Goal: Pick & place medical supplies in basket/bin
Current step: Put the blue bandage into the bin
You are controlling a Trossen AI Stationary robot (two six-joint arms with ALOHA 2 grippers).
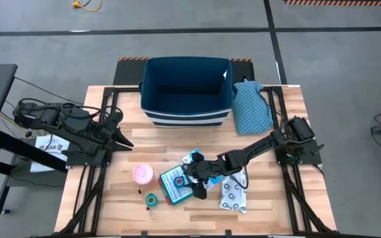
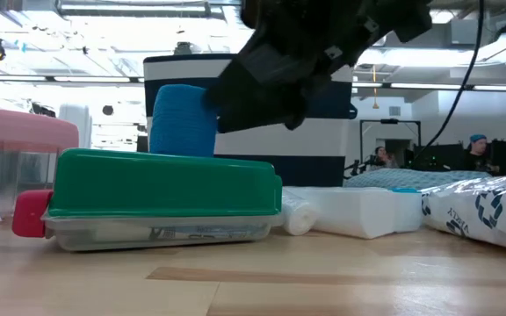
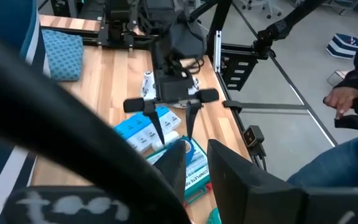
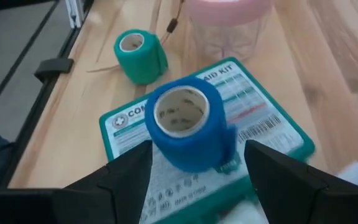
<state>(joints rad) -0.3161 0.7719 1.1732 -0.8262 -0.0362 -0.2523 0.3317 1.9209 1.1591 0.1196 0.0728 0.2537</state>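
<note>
The dark navy bin stands at the table's far middle. On the near middle lie a teal flat box, a clear container with a pink lid, a small green tape roll, a light-blue and white packet and a white ring-patterned pouch. A blue roll stands upright on the teal box. My right gripper is open, slanting down, with one finger on either side of the blue roll and not touching it. My left gripper hangs slightly open over the table's left side, with nothing in it.
A teal dotted cloth lies to the right of the bin. Bare wood shows between the bin and the supplies. A person's hand and sleeve show beyond the table's edge in the left wrist view.
</note>
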